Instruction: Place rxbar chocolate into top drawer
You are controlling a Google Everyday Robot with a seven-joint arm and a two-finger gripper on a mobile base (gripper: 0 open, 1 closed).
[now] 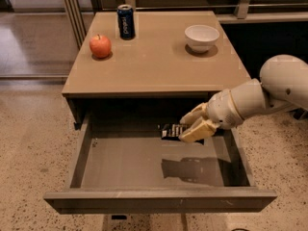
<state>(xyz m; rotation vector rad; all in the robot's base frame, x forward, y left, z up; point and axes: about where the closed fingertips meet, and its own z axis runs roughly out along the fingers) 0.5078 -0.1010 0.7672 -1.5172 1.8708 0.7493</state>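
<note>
Holding a black snack bar (pixel 169 131) tight between its two fingers, the hand (pixel 187 129) reaches in from the right over the back part of the open drawer (pixel 159 201). The snack bar sticks out to the left of the hand, up off the grey drawer floor, with a dark shadow lying below. On the tabletop (pixel 154 64) sit a red apple (pixel 100 45), a dark blue can (pixel 126 21) and a white bowl (pixel 202 36).
</note>
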